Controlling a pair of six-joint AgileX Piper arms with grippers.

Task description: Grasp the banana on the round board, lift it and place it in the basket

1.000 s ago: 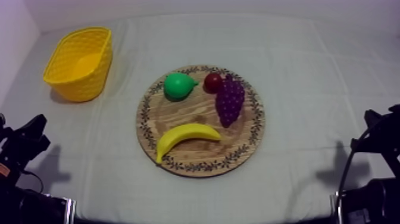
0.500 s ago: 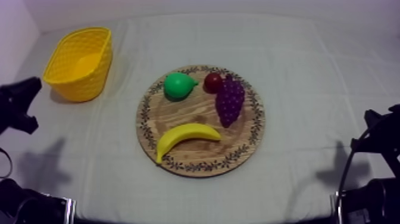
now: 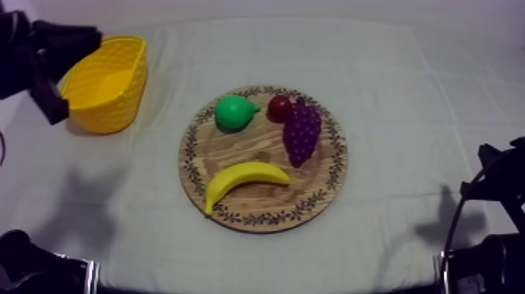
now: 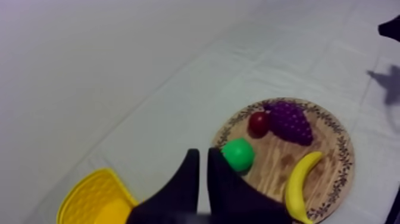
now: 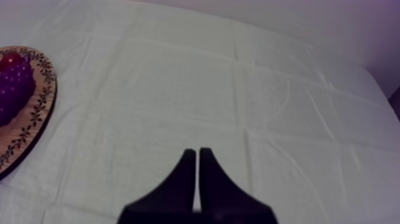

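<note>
**A:** Start with the big things. What lies where?

**B:** The table [image 3: 422,86] under its grey-white cloth takes up most of the top view. At its middle lies the round wooden board [image 3: 258,148] with the patterned rim. The yellow basket [image 3: 117,86] stands well apart from it, near the table's far left corner, and nothing can be seen inside it.

**A:** And the robot's arms?

**B:** The left arm [image 3: 31,51] comes in at the upper left and hangs just beside the basket's outer side. The left gripper [image 4: 199,156] has its two black fingers pressed together into a narrow wedge, with nothing between them. From its own camera it points toward the board's left edge, with the basket close below. The right arm [image 3: 492,188] sits low at the right edge. The right gripper [image 5: 197,154] is likewise closed to a thin wedge, empty, over bare cloth beside the board.

**A:** Now the fruit, down to the smallest.

**B:** All four pieces are on the board. The bunch of grapes [image 3: 301,131] lies on its right half. The banana [image 3: 244,178] lies on its side across the near half, untouched, apart from both grippers. The pear [image 3: 234,112] sits at the far left rim. The small red fruit [image 3: 279,106] is at the far rim, touching the grapes.
</note>
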